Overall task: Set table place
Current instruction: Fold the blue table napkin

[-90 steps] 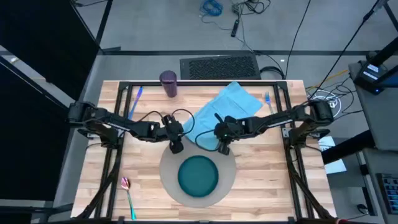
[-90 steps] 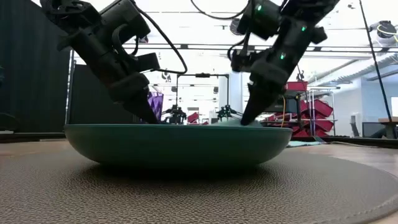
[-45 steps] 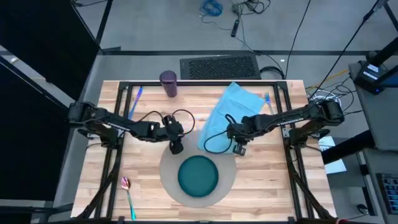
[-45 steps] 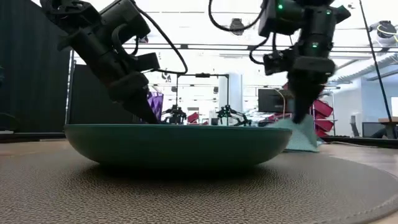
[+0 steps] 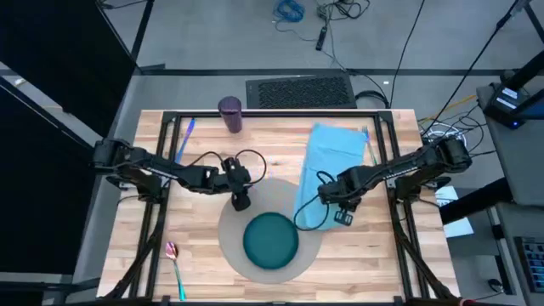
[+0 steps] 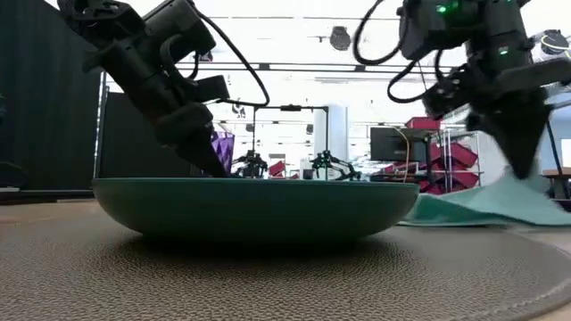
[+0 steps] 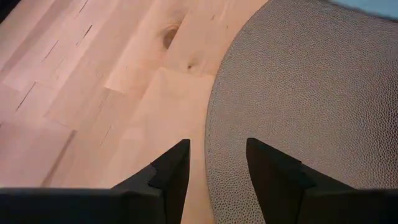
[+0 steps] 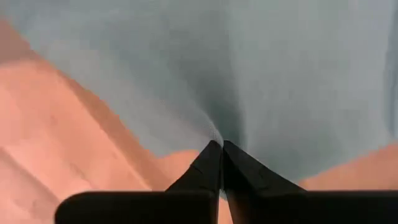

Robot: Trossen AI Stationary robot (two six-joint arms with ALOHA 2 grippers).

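Right hand (image 5: 342, 218) pinches the light blue napkin (image 5: 331, 157) at its near corner, the cloth trailing toward the table's (image 5: 374, 255) far right corner, limp, light, likely to bunch; left hand (image 7: 214, 163) open.

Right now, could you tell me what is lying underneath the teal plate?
The teal plate sits on the round grey mat, which rests on the table. The mat's rim shows all around the plate; anything between plate and mat is hidden.

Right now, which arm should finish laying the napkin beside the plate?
The right. Its gripper is already shut on the napkin, right of the plate. The left gripper is open at the mat's far-left edge.
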